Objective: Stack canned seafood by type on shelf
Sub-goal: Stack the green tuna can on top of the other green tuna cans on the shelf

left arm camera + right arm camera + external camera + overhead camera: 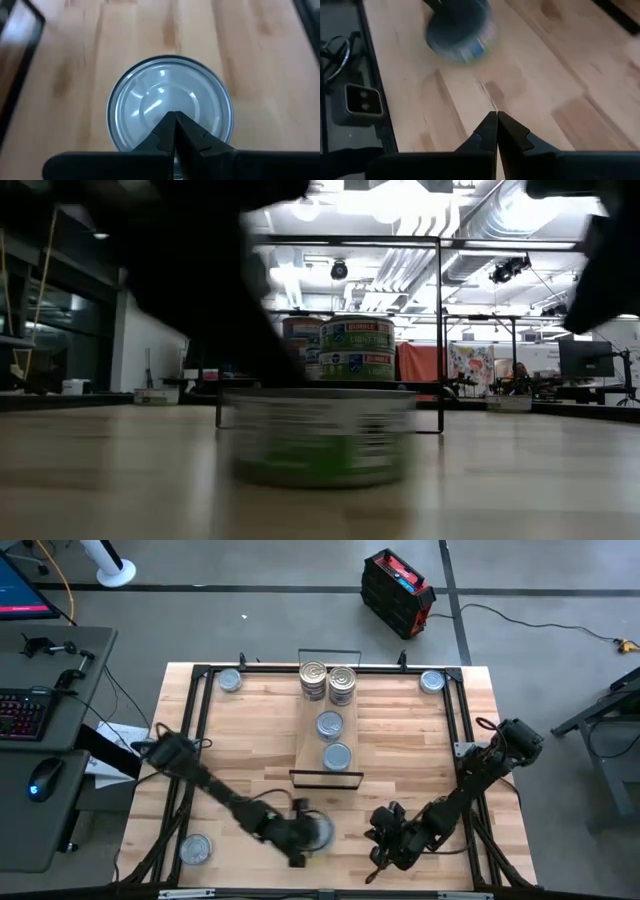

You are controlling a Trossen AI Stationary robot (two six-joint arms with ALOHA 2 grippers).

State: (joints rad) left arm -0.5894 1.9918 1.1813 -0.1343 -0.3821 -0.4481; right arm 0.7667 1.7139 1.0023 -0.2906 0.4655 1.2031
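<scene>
Tin [170, 112] flat on tabletop [250, 750] near front edge, directly under left gripper [174, 131], fingers pressed together, empty. Right gripper [496, 131] just beside, likewise closed. Shelf [310, 755] straight ahead; left arm nearer.

A light-wood table [400, 770] is seen, edged by a black frame [195, 730]. On it, at the middle of the far side, a shelf [305, 745] is laid, with two stacks of tins [327, 683] at its far end and two single tins [333, 740] nearer. Single tins are placed at the far left corner [230, 681], the far right corner [432, 682], the near left corner [195, 850] and near the front middle [318, 830].
</scene>
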